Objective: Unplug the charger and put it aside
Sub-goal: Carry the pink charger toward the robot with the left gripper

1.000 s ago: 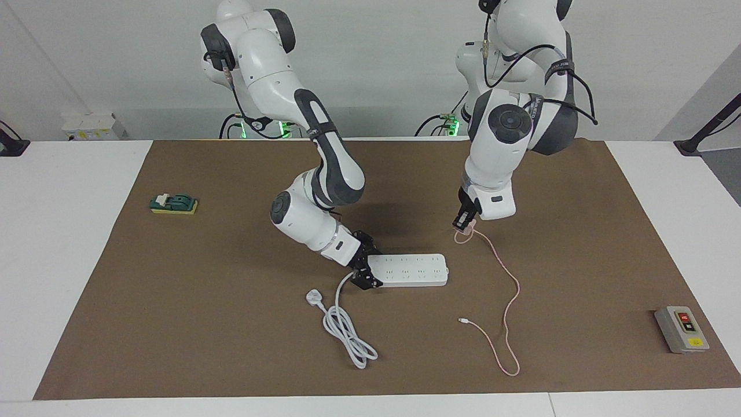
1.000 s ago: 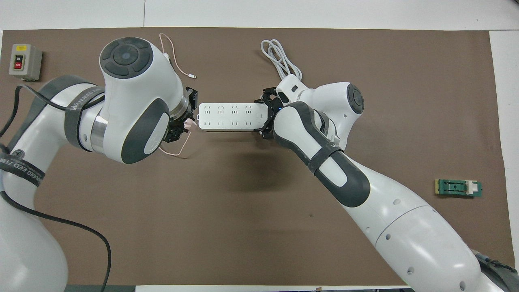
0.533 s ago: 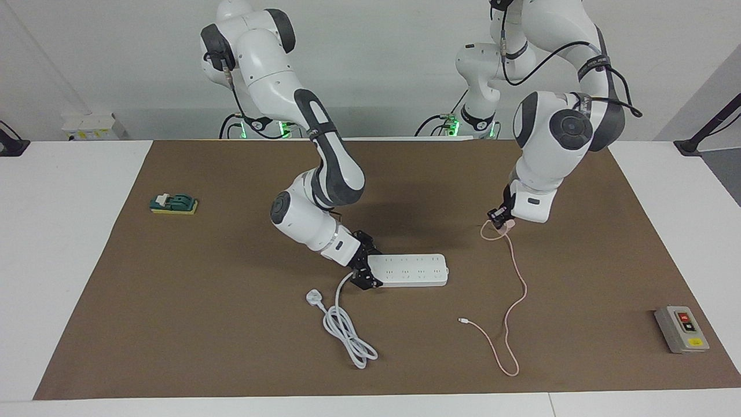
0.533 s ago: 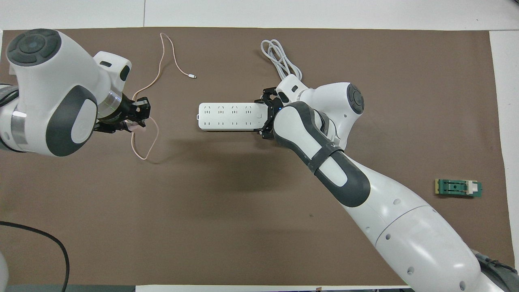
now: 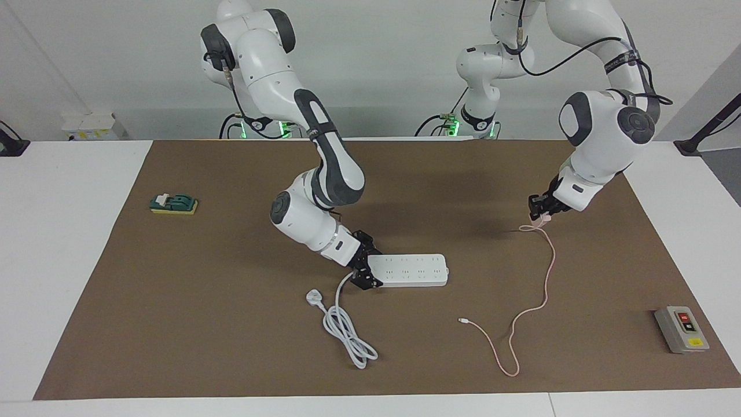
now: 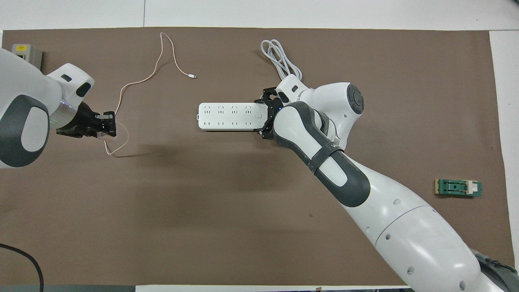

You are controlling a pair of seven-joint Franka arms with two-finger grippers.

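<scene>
The pale pink charger (image 5: pixel 541 219) hangs well above the brown mat, well away from the white power strip (image 5: pixel 414 270) and toward the left arm's end of the table. My left gripper (image 5: pixel 539 213) is shut on it. In the overhead view the left gripper (image 6: pixel 107 125) covers most of the charger. Its thin pink cable (image 5: pixel 547 272) trails over the mat to a white tip (image 5: pixel 462 319). My right gripper (image 5: pixel 365 273) is shut on the power strip's corded end, a finger on each long side.
The strip's white plug and coiled cord (image 5: pixel 343 325) lie farther from the robots than the strip. A grey switch box (image 5: pixel 681 329) sits at the left arm's end. A green and yellow block (image 5: pixel 173 204) sits at the right arm's end.
The left gripper has carried the charger from beside the power strip toward the left arm's end of the table, dragging the cable along. The right arm and the strip have not moved.
</scene>
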